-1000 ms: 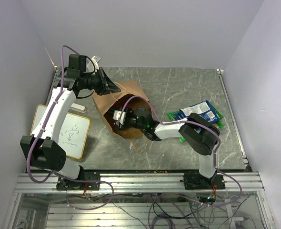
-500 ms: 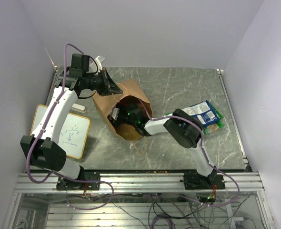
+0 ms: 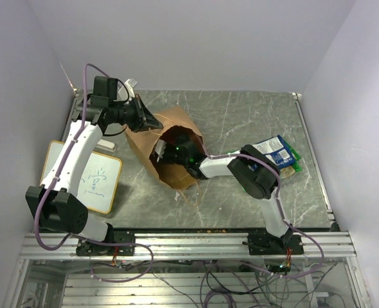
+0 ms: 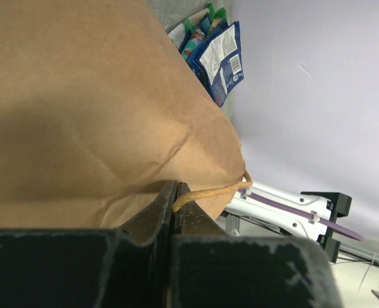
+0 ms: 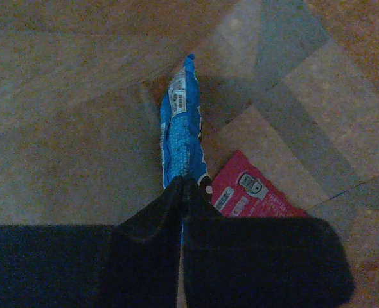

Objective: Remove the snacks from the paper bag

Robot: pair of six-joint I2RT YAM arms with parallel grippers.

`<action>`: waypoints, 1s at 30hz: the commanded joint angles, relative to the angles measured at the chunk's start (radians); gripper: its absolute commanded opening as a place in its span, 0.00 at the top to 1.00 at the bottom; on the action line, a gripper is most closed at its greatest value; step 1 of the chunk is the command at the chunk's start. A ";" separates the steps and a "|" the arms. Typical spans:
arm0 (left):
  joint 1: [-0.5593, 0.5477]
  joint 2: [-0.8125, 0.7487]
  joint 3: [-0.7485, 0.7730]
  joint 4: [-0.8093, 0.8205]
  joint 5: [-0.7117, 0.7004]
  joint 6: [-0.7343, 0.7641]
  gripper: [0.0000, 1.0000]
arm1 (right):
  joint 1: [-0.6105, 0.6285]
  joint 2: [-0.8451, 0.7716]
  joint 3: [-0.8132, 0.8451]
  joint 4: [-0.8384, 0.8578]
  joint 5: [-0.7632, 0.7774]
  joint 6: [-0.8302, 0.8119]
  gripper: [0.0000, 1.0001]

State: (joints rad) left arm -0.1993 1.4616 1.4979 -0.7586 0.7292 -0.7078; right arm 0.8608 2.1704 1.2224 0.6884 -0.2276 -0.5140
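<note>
Brown paper bag point(image 3: 144, 154) lies at ten o'clock on the bench point(image 3: 241, 115), its cord handle pinched by the left jaws. Inside, the right jaws grip a blue packet point(image 5: 180, 141) by its thin edge; the smooth film may slip out during withdrawal.

Evenly lit overhead, right wrist view dim, bluish

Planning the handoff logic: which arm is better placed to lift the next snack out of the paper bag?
Right. The right gripper is inside the paper bag, shut on a blue packet; the left gripper is shut on the bag's handle, holding it open.
</note>
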 commanded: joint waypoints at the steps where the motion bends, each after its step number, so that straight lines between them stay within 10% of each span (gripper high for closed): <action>1: 0.027 -0.046 -0.014 0.019 -0.014 -0.012 0.93 | -0.001 -0.120 -0.069 -0.071 -0.011 0.026 1.00; 21: 0.037 -0.033 -0.032 0.063 0.009 -0.041 0.93 | 0.011 -0.576 -0.372 -0.158 -0.082 -0.016 1.00; 30: 0.037 -0.019 0.006 0.054 -0.011 -0.027 0.93 | 0.009 -0.794 -0.315 -0.556 -0.135 -0.261 1.00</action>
State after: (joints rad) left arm -0.1719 1.4322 1.4708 -0.7258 0.7261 -0.7410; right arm 0.8669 1.4700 0.8616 0.3626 -0.2985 -0.6273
